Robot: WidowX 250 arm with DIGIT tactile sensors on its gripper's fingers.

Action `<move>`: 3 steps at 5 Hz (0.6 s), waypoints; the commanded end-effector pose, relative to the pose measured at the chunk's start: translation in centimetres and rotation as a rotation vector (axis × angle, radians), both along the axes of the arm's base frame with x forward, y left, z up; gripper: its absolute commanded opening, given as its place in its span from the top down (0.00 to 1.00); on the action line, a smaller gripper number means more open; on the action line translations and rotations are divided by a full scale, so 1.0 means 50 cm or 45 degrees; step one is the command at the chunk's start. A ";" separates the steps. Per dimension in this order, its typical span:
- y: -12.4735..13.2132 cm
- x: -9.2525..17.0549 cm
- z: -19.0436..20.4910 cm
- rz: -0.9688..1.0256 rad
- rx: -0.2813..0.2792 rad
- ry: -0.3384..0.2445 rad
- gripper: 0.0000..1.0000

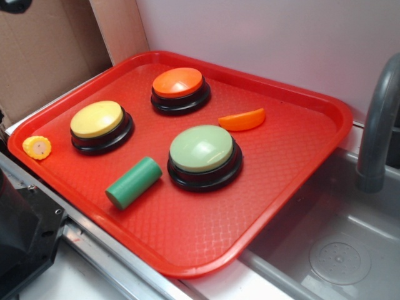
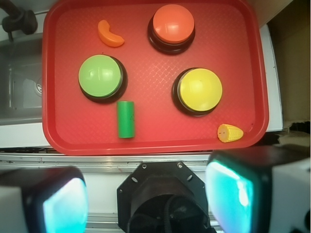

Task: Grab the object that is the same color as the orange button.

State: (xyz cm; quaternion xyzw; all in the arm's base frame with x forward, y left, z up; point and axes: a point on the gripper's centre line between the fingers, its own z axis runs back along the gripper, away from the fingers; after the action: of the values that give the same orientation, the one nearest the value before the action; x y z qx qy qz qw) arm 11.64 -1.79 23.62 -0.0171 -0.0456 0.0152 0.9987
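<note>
Left to right on the red tray (image 1: 325, 134): corn piece (image 1: 37, 147), yellow button (image 1: 100, 125), green cylinder (image 1: 133, 182), orange button (image 1: 180, 89), green button (image 1: 204, 155), then the orange slice (image 1: 242, 119), far right. Our hand (image 2: 146, 201) appears wide apart and empty; we risk clamping the orange button instead.

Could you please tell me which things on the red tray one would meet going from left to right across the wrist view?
Pale green button → orange slice → green cylinder → orange button → yellow button → yellow corn piece.
</note>
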 end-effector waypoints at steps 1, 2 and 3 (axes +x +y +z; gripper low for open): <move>0.000 0.000 0.000 0.000 0.000 0.000 0.00; -0.003 0.056 -0.024 -0.087 -0.045 -0.032 0.00; -0.015 0.127 -0.052 -0.124 -0.037 -0.063 0.00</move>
State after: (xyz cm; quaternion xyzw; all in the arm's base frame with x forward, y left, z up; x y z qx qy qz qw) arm 17.71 -2.39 19.98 -0.0322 -0.0499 -0.0353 0.9976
